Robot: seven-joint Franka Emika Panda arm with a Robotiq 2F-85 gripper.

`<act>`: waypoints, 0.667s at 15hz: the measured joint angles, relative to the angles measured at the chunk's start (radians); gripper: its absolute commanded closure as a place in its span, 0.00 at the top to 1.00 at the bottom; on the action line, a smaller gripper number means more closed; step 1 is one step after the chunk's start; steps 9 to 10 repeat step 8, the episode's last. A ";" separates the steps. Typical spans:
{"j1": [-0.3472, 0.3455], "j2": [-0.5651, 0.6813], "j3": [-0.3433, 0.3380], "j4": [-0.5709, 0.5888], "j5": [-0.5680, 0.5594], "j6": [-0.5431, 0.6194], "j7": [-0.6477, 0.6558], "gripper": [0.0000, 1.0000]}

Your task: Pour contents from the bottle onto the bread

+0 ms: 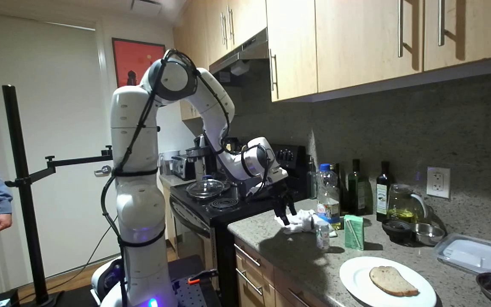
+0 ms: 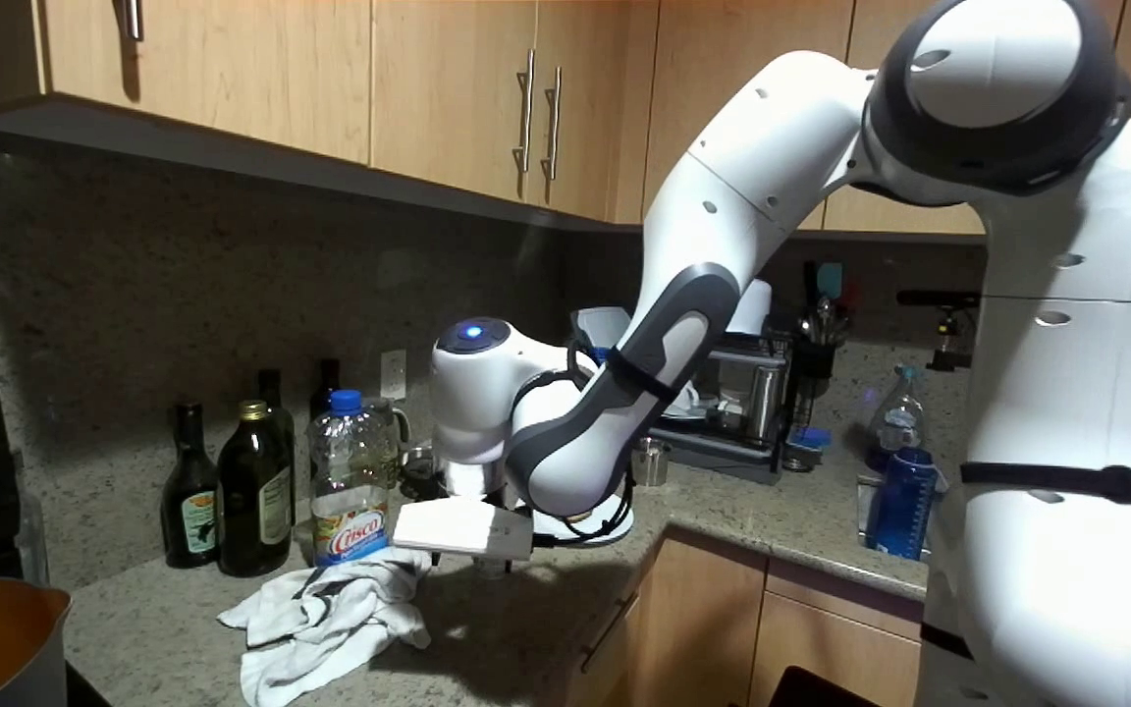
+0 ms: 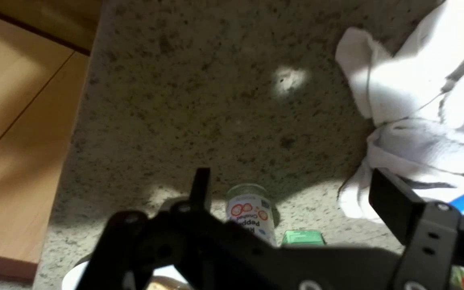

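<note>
The bottle point(image 1: 322, 237), a small clear spice bottle with a white crushed-pepper label, stands upright on the counter. The bread point(image 1: 392, 281), a light-brown slice, lies on a white plate point(image 1: 352, 277) nearer the camera in that exterior view. My gripper point(image 1: 290, 216) points down above the counter, apart from the bottle. In the wrist view, the jaws of my gripper point(image 3: 290, 181) stand wide apart with nothing held. There the bottle point(image 3: 252, 213) shows lower down, its top part hidden by the gripper body; only a corner of the bread point(image 3: 161, 285) shows.
A crumpled white towel point(image 2: 330, 624) lies close to the gripper. By the bottle stands a green box point(image 1: 353, 232). A blue-capped oil bottle point(image 2: 350, 491) and several dark glass bottles point(image 2: 256, 491) line the wall. The counter's front edge drops off on the cabinet point(image 3: 22, 133) side.
</note>
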 measured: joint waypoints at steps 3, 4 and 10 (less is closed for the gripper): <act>0.001 -0.073 0.032 -0.072 0.192 0.055 -0.250 1.00; 0.004 -0.089 0.044 -0.088 0.254 0.057 -0.333 1.00; -0.003 -0.089 0.054 -0.091 0.269 0.056 -0.352 1.00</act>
